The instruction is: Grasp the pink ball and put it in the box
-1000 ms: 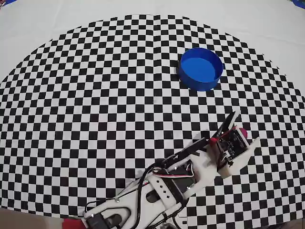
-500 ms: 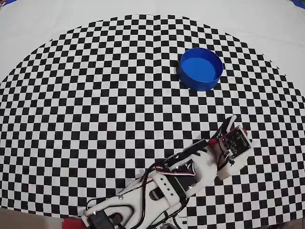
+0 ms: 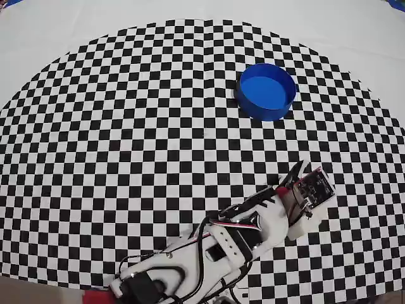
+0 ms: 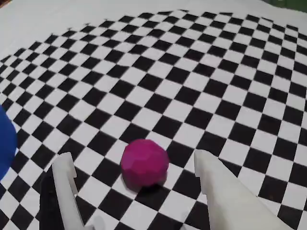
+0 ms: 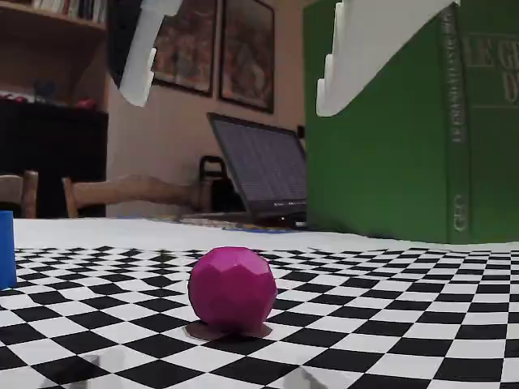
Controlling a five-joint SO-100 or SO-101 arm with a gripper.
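Your hand (image 4: 134,191) has come down since a second ago, fingers apart above the pink ball (image 4: 144,163), which sits on the table (image 4: 206,103) between them. The green book's (image 5: 405,146) spine lettering is partly readable.

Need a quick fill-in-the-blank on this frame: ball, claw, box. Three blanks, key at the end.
1. The pink ball rests on the ____ cloth.
2. The claw is ____, one finger on each side of the ball.
3. In the overhead view, the blue box holds ____.

Missing words: checkered; open; nothing
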